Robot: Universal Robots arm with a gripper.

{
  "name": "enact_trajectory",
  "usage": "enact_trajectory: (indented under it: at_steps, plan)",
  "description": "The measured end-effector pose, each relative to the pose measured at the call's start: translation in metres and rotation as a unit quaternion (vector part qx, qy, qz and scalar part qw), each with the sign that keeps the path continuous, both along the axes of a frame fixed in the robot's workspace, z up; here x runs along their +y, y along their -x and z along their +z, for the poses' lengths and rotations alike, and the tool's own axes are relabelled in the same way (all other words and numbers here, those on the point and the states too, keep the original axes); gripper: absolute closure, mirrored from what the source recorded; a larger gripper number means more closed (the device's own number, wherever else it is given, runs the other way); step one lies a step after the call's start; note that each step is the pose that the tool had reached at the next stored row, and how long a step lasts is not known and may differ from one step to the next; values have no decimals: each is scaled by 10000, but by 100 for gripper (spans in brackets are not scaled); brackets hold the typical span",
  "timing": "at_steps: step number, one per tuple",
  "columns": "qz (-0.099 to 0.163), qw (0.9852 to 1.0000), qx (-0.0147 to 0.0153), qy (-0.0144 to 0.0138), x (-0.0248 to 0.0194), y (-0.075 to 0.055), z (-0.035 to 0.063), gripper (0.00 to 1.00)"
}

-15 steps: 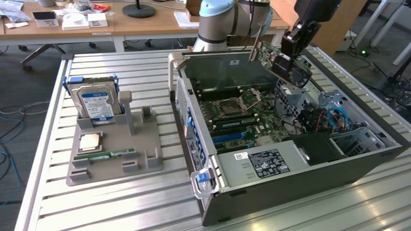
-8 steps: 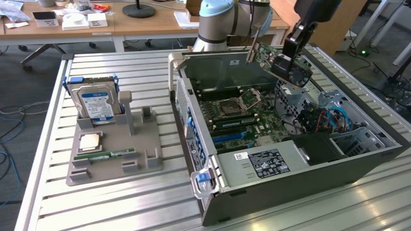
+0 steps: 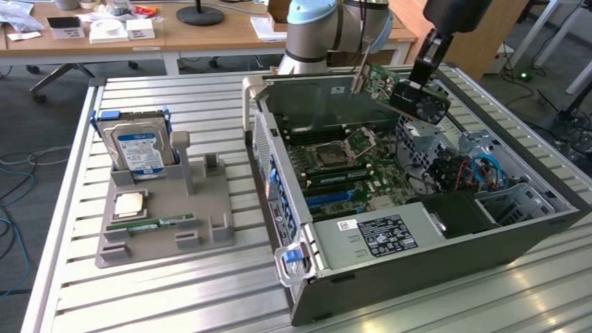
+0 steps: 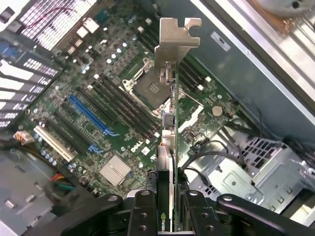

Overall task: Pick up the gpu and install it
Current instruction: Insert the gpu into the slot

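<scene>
The gpu (image 3: 373, 80) hangs in the air over the far side of the open computer case (image 3: 277, 187), its green board tilted and its silver bracket (image 3: 358, 69) pointing toward the exterior view's left. My gripper (image 3: 418, 101) is shut on the card's other end. In the wrist view the gpu (image 4: 169, 142) is seen edge-on between my fingers (image 4: 143, 212), with its bracket (image 4: 176, 45) farthest from me. Below it lies the motherboard (image 4: 113, 113) with blue expansion slots (image 4: 88, 115). The card is well above the board and touches nothing.
A grey parts holder (image 3: 208, 215) on the slatted table holds a hard drive (image 3: 138, 146), a processor (image 3: 127, 203) and a memory stick (image 3: 152, 223). Inside the case are a power supply (image 3: 389, 232), a drive cage (image 4: 246, 172) and cables (image 3: 476, 170). Desks stand behind.
</scene>
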State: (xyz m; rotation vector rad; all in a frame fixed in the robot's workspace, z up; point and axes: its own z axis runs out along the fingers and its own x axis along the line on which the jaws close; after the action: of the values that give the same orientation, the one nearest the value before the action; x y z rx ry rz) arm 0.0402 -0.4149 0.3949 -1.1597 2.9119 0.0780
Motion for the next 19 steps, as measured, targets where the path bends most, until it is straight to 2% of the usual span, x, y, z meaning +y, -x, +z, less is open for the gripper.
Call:
enact_trajectory:
  at_steps: [5, 10, 15, 19]
  plan:
    - [447, 9990, 0, 0, 0, 0, -5, 74]
    - [900, 9959, 0, 0, 0, 0, -12, 74]
    - [1352, 9908, 0, 0, 0, 0, -18, 74]
    - [1713, 9852, 0, 1, 0, 0, -23, 74]
